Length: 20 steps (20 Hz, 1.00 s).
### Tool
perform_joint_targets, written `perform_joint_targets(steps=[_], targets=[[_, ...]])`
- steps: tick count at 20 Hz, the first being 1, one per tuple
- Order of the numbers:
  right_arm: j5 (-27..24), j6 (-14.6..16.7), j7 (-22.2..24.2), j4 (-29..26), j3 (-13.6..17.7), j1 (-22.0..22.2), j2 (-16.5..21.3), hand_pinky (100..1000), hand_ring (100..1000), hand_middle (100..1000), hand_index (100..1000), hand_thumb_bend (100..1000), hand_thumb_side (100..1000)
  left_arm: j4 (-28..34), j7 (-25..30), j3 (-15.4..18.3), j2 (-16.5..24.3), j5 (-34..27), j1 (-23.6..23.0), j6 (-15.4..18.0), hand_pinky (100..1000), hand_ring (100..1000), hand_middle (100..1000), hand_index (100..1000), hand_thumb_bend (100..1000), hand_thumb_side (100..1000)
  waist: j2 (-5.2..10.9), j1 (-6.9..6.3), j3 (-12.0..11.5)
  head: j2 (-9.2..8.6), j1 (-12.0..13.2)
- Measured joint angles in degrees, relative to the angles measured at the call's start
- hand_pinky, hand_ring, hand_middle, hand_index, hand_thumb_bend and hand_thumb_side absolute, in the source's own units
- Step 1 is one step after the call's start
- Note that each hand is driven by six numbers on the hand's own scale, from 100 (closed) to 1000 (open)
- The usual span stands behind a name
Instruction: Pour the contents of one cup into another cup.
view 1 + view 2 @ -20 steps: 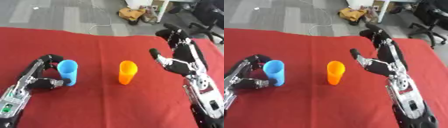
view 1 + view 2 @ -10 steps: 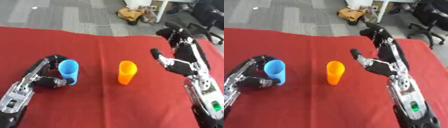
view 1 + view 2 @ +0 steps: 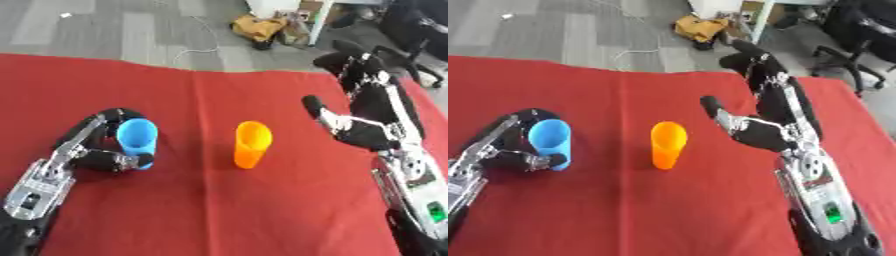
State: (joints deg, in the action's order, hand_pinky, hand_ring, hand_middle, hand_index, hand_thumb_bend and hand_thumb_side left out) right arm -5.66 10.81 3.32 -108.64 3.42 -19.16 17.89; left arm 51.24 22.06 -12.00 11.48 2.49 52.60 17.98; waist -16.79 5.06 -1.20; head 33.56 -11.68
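Observation:
A blue cup stands upright on the red table at the left. My left hand is wrapped round it, fingers behind and thumb in front. An orange cup stands upright in the middle, untouched. My right hand hovers to the right of the orange cup, well apart from it, with its fingers bent and its thumb pointing toward the cup. What either cup holds is hidden.
The red cloth covers the table to its far edge. Beyond it lie grey floor, a cable, a yellow bag and a black office chair at the upper right.
My left hand has closed tighter round the blue cup and shifted it slightly right. My right hand has barely moved.

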Motion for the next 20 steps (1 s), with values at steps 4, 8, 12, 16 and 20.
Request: perform_joint_targets(steps=[4, 8, 12, 16, 20], targets=[[-0.02, 0.07, 0.11, -0.23, -0.02, -0.01, 0.00, 963, 810, 685, 879, 458, 100, -0.26, 1.29, -0.19, -0.44, 0.06, 0.44, 0.18, 607, 742, 667, 738, 706, 141, 0.00, 0.00, 0.17, 0.00, 0.02], [-0.06, 0.06, 0.22, -0.24, -0.13, -0.02, -0.01, 962, 810, 683, 877, 458, 100, -0.53, 2.69, -0.46, -0.45, 0.37, 0.48, 0.45, 588, 720, 640, 727, 683, 100, 0.00, -0.01, 0.35, 0.00, 0.05], [-0.07, 0.08, 0.29, -0.25, -0.17, -0.02, -0.02, 962, 809, 682, 877, 457, 100, -0.65, 3.82, -0.46, -0.46, 0.62, 0.66, 0.68, 543, 684, 601, 708, 662, 100, 0.00, -0.03, 0.41, 0.00, 0.06], [-0.11, 0.07, 0.30, -0.25, -0.25, -0.02, -0.04, 961, 808, 682, 877, 454, 100, -1.03, 4.50, -0.45, -0.80, 0.60, 0.85, 0.60, 465, 618, 544, 695, 592, 100, 0.00, -0.03, 0.43, 0.00, 0.08], [-0.23, 0.07, 0.30, -0.25, -0.28, -0.02, -0.05, 961, 808, 681, 877, 453, 100, -1.32, 4.38, -0.42, -0.95, 0.46, 0.88, 0.44, 392, 553, 500, 680, 428, 100, 0.02, -0.06, 0.45, -0.01, 0.09]])
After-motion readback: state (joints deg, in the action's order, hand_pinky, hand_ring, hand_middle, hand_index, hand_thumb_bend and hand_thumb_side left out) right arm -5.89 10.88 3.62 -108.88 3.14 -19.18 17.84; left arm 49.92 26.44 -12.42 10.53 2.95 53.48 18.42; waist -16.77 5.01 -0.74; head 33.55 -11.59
